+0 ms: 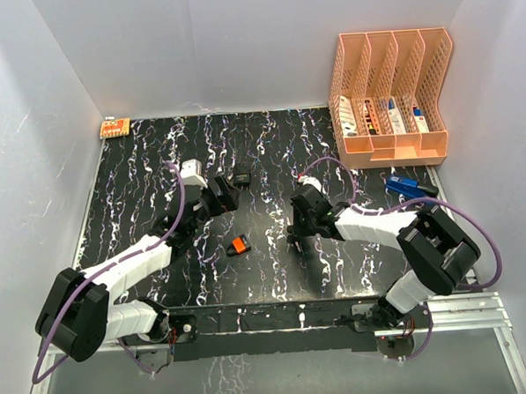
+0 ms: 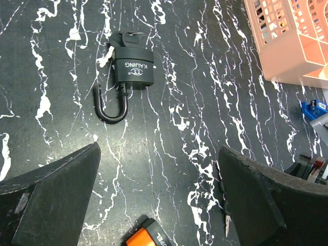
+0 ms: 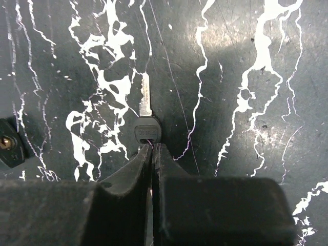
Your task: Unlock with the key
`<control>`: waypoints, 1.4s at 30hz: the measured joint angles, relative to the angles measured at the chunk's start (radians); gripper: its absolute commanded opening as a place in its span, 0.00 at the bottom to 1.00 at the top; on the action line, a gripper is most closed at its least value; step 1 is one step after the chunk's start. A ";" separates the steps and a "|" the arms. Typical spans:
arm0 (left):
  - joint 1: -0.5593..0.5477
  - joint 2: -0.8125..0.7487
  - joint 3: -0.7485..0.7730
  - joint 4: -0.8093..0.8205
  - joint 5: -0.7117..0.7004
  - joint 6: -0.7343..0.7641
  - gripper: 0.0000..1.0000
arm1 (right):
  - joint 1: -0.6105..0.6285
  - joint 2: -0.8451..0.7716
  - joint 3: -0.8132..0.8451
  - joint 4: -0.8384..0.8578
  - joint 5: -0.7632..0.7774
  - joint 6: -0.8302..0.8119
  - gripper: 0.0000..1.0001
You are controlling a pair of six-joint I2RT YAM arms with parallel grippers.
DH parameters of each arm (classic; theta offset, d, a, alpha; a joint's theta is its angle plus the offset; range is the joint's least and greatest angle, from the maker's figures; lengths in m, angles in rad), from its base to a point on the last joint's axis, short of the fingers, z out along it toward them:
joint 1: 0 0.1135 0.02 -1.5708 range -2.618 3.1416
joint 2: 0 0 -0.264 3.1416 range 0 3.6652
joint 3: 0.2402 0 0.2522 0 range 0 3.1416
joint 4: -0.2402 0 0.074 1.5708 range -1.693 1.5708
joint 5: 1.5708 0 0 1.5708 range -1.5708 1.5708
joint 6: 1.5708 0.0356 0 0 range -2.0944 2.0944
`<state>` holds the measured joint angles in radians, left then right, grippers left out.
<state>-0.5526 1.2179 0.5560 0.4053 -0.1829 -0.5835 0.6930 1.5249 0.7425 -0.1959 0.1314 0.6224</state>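
A black padlock (image 2: 132,66) (image 1: 241,176) lies flat on the marbled table, its shackle (image 2: 111,110) pointing toward my left gripper with one leg standing free beside the body. My left gripper (image 2: 159,205) (image 1: 228,197) hovers open just short of it, nothing between its fingers. The key (image 3: 145,120), with a black round head and silver blade, lies flat on the table. My right gripper (image 3: 152,148) (image 1: 298,235) is shut with its tips touching the near edge of the key's head. A thin pinkish thread runs from the head in between the tips. The key's blade (image 2: 227,224) peeks out beside my left gripper's right finger.
An orange and black block (image 1: 239,245) (image 2: 146,237) lies between the two grippers. A black piece with a brass keyhole (image 3: 7,146) shows at the left edge. A peach file rack (image 1: 390,93) stands back right, a blue object (image 1: 408,187) before it. A small orange board (image 1: 114,127) sits back left.
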 measured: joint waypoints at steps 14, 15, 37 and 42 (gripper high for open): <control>0.000 0.006 -0.074 0.212 0.282 0.068 0.83 | 0.000 -0.272 0.011 0.097 0.068 -0.082 0.00; 0.000 0.012 -0.081 0.235 0.305 0.071 0.82 | 0.000 -0.279 0.015 0.097 0.074 -0.093 0.00; -0.053 0.262 -0.093 0.524 0.624 0.183 0.77 | -0.005 -0.356 0.036 0.160 -0.039 -0.257 0.00; -0.061 0.304 -0.087 0.566 0.664 0.236 0.78 | -0.009 -0.356 0.036 0.175 -0.136 -0.339 0.00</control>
<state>-0.6136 1.5219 0.4686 0.9714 0.4812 -0.3477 0.6842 1.1694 0.7784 -0.0204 -0.0044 0.2832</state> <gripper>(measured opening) 0.773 0.009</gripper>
